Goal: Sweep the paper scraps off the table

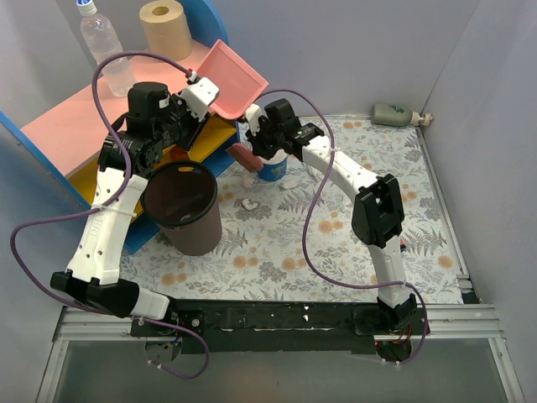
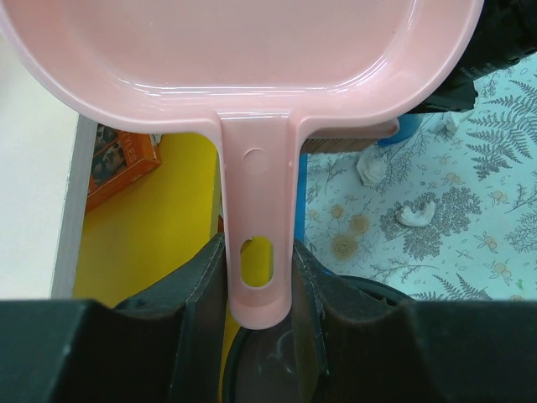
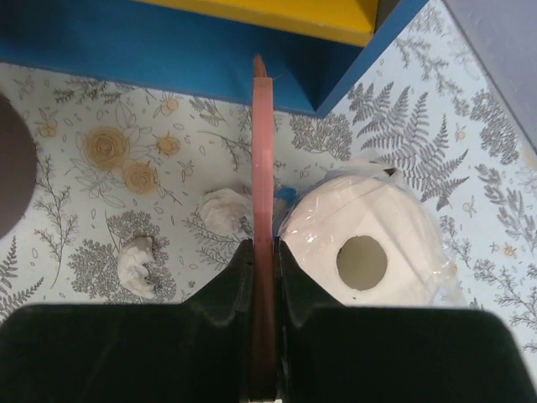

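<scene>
Top view: a blue-sided shelf with a pink top and yellow lower board fills the upper left. It carries a clear plastic bottle and a brown paper roll. A dark brown round bin stands left of centre on the leaf-print desk, against the shelf. A grey-green object lies at the upper right by the wall. A white toilet-paper roll sits just right of the right gripper, crowding it.

Left gripper: jaws closed tight on the handle of a pink plastic dustpan, held up over the shelf edge and bin rim. Right gripper: jaws clamped on a thin red-brown brush, seen edge-on, tip near the shelf's blue side.

Small crumpled white paper scraps on the desk: one just left of the brush, just ahead of the jaws. Another lies further left, lower left of the right wrist frame, between bin and toilet roll.
</scene>
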`<action>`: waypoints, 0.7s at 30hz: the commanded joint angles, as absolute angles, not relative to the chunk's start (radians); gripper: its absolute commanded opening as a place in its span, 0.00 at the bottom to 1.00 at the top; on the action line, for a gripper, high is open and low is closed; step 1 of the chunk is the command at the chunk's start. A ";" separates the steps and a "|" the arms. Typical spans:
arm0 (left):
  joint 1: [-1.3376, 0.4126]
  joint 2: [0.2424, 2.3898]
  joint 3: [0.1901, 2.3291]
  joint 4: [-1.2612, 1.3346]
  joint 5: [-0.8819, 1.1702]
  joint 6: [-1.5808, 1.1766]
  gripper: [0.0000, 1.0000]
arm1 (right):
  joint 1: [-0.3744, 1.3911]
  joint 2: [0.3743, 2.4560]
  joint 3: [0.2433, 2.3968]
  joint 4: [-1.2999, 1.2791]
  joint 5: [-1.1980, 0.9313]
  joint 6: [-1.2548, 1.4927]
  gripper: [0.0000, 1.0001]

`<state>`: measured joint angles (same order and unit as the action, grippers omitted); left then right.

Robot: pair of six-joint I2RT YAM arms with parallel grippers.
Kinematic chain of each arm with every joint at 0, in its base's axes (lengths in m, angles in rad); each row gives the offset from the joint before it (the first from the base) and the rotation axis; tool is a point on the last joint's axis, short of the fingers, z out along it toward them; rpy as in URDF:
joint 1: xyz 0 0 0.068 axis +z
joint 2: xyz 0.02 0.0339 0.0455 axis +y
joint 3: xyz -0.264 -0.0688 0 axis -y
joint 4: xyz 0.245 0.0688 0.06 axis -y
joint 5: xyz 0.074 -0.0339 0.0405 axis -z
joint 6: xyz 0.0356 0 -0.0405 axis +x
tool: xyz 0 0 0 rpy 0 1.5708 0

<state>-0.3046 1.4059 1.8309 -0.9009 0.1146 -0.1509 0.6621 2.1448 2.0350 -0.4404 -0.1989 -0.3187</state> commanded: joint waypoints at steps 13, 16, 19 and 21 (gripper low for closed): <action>-0.308 1.359 1.836 -0.894 0.156 -0.158 0.00 | 0.669 1.670 1.455 -0.486 -0.178 -0.459 0.01; -0.308 1.356 1.833 -0.896 0.164 -0.163 0.00 | 0.667 1.556 1.395 -0.491 -0.164 -0.457 0.01; -0.308 1.355 1.829 -0.897 0.172 -0.164 0.00 | 0.667 1.510 1.405 -0.488 -0.195 -0.434 0.01; -0.308 1.356 1.822 -0.897 0.175 -0.167 0.00 | 0.667 1.514 1.428 -0.480 -0.236 -0.384 0.01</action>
